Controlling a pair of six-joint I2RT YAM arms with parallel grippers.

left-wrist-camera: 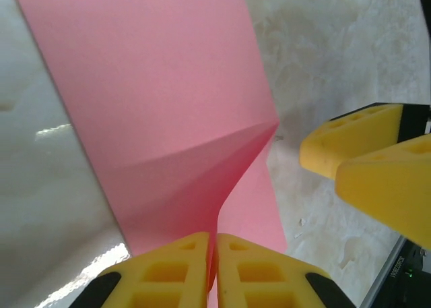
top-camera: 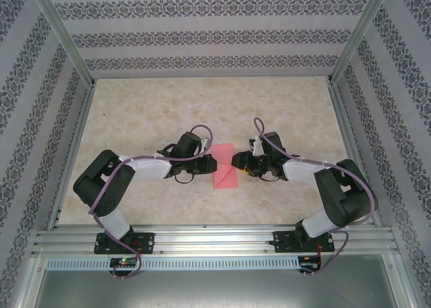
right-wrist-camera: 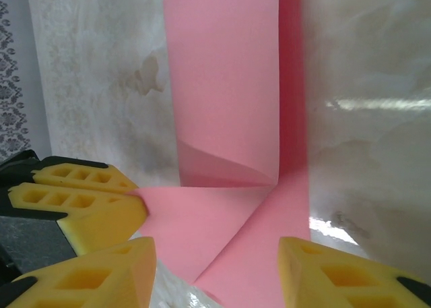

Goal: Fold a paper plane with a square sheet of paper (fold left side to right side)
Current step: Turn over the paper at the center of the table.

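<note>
1. Left pincer point(left-wrist-camera: 213, 271): I hold it clamped on the left edge of the square sheet of paper point(left-wrist-camera: 168, 99). Its pads are pressed together with the pink edge between them. This grip lifts that edge off the bench point(left-wrist-camera: 323, 65), and the sheet bows upward with a soft buckle beyond the grip. I judge this raised part to be the flap meant to travel over to the sheet's right side.

2. Sheet: the rest lies flat on the bench, between both pincers.

3. Right pincer point(right-wrist-camera: 215, 274): it sits at the sheet's right edge, low over the paper, with its jaws wide apart and gripping nothing. I judge it is placed there to steady the right half while the flap comes across.
</note>
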